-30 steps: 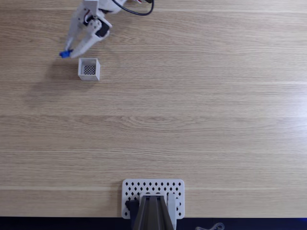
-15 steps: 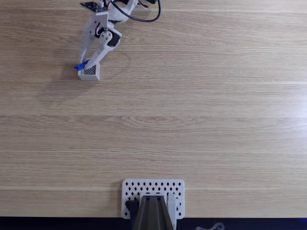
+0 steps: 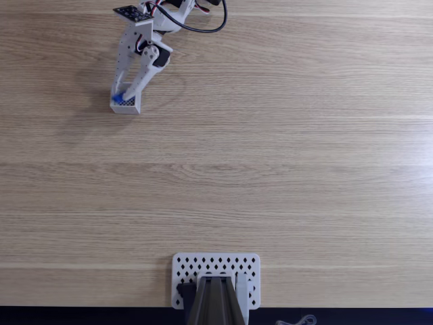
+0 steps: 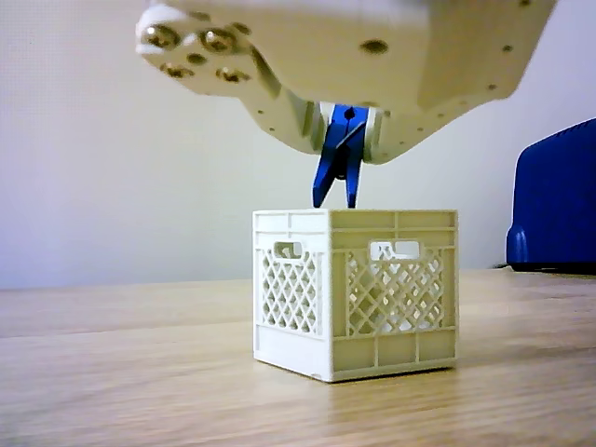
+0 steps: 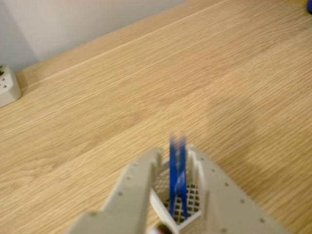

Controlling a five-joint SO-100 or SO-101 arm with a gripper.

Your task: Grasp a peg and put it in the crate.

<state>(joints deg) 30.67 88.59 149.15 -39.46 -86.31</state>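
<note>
The peg [image 4: 337, 158] now hangs straight above the crate [image 4: 357, 291], its lower end just at the rim in the other view; a second ago I had it out beside the crate's left edge in the fixed view, so the carry is done. My gripper [image 3: 124, 95] is starting to open around the peg (blurred blue between the fingers in the wrist view [image 5: 178, 171]). I judge only the release remains, and the line-up looks good enough to drop it in.
</note>
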